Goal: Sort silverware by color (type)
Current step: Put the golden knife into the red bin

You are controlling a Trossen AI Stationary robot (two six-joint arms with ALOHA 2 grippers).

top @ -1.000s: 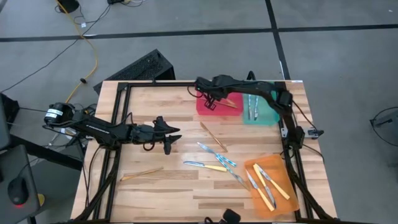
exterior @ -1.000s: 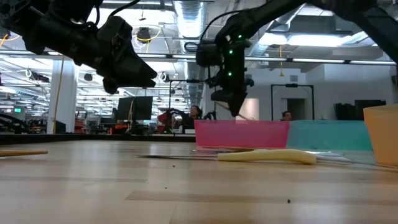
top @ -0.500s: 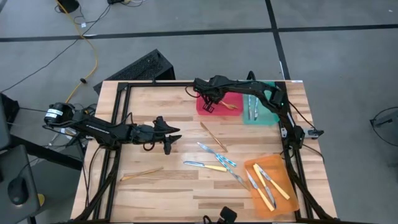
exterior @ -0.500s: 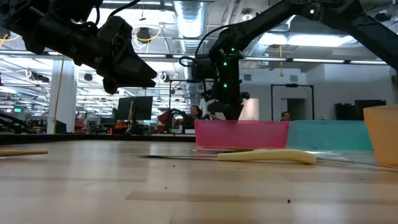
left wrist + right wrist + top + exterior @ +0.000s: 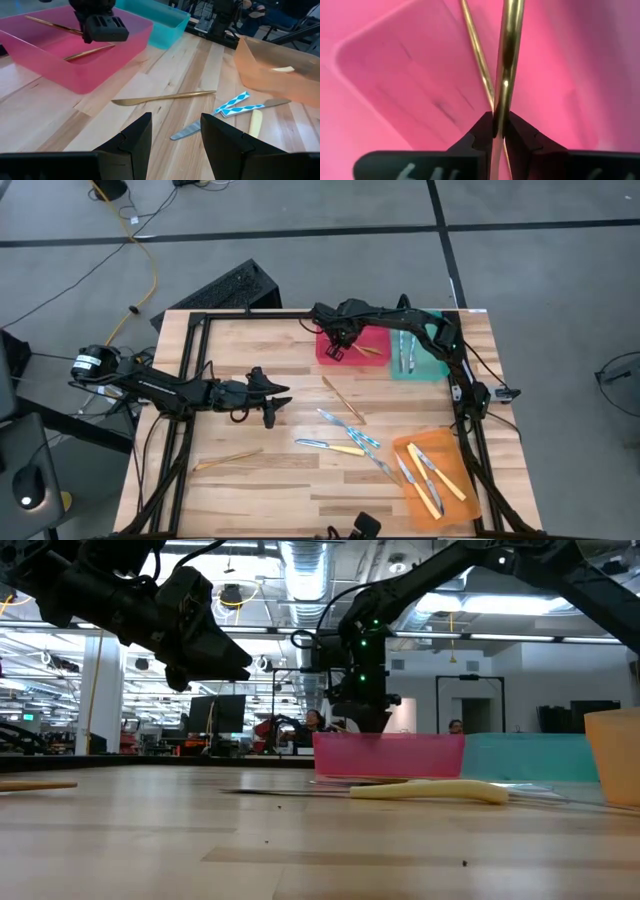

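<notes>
Clamping a slim, glossy gold utensil (image 5: 506, 60) between its dark fingers, the right gripper (image 5: 338, 345) sits low inside the translucent pink tray (image 5: 378, 361), where a second gold piece (image 5: 50, 23) lies. Mid-table, the left gripper (image 5: 272, 402) hovers, fingers apart, above the pale wood-grain table (image 5: 250, 480). Loose yellow- and blue-patterned utensils (image 5: 345, 440) lie scattered between trays.

My high camera looks straight down over the table (image 5: 250, 480); low sits at tabletop level; both share, I think, the red tray (image 5: 372, 360).
</notes>
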